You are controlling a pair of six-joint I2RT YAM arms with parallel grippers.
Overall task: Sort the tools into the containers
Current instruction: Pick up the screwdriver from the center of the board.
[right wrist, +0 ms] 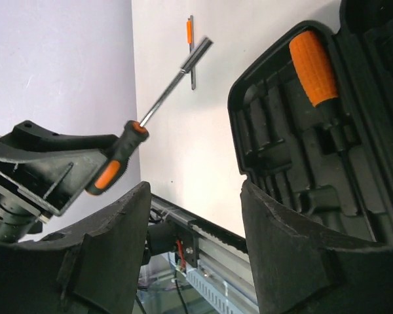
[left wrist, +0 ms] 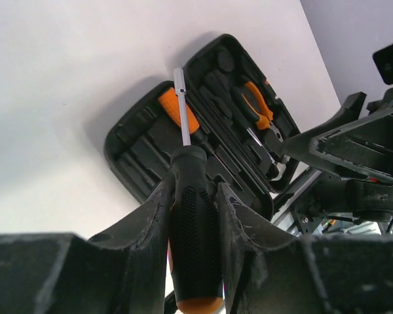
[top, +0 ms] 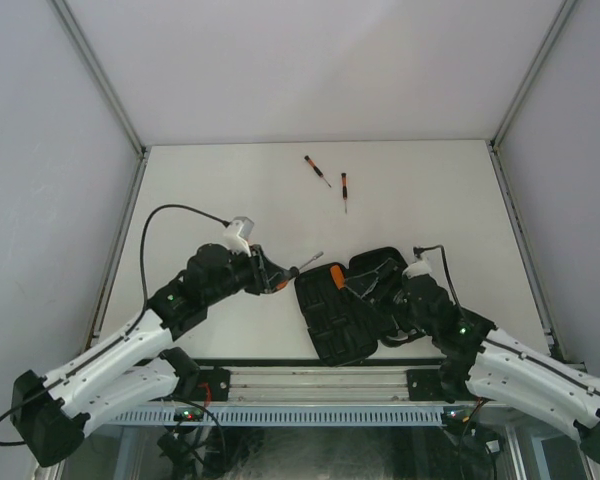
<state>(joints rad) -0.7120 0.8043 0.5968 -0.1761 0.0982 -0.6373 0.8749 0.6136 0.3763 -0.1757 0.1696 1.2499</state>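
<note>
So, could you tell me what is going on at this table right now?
The left gripper is clamped on a black-and-orange screwdriver, whose shaft points toward the open tool case near the table's front edge. Pliers and an orange-handled tool sit in the case's slots. The right gripper is open at the case and holds nothing. Two small screwdrivers lie farther back on the table, not yet collected.

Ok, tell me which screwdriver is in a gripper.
The large black-handled screwdriver, clamped in the left gripper; the two thin screwdrivers lie loose on the table.
</note>
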